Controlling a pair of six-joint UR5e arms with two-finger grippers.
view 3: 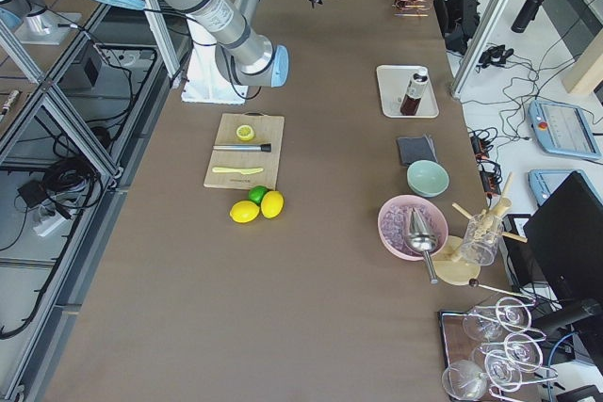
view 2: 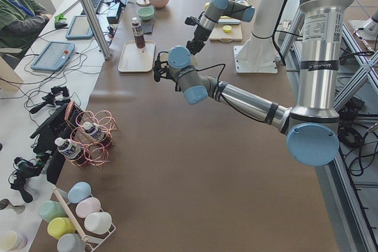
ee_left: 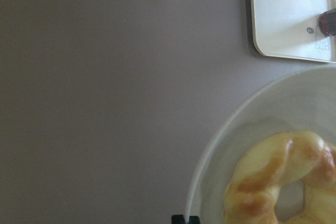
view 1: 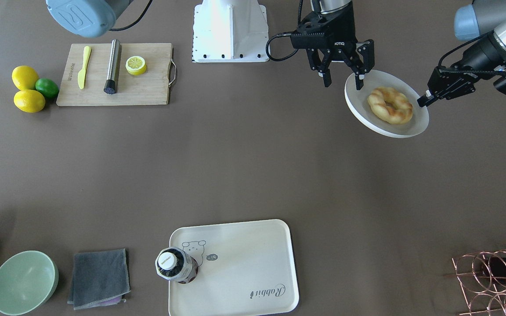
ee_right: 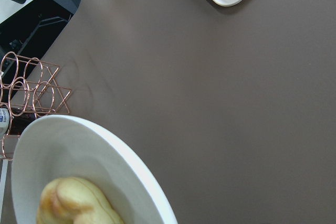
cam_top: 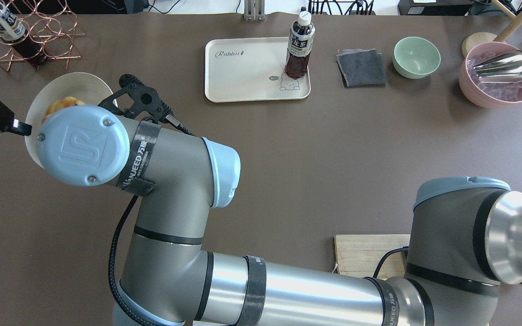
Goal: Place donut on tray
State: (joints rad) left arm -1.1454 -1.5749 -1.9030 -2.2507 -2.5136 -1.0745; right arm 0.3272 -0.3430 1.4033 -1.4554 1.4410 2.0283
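The golden-yellow ring-shaped donut (view 1: 390, 104), twisted and toasted orange-brown in patches, lies flat with its hole up on the round white plate (view 1: 363, 112). It sits near the plate's middle and has not yet been placed on the tray. The plate looks tilted in the front-facing view, and it is lifted off the brown table.

The left gripper (view 1: 423, 98) meets the plate's rim on the robot's left side. Its black fingers are drawn narrow and pinched onto that rim, just beside the donut but not touching it. The right gripper (view 1: 343, 81) hangs at the plate's robot-side edge with its fingers spread wide and nothing between them. One fingertip overlaps the rim there and the other stands off the plate.

The large cream-white rounded-rectangle tray (view 1: 244, 259), with its bear drawing and grey "Rabbit" script, lies well apart from the plate, toward the operators' side and the robot's right. At the tray's bear corner stands an upright dark-filled bottle with a white cap (view 1: 175, 264).

A copper wire rack (view 1: 494, 281) stands on the operators' side of the plate. A wooden cutting board (view 1: 147, 87) lies far from the plate toward the robot's right and carries a yellow lemon half (view 1: 135, 65).
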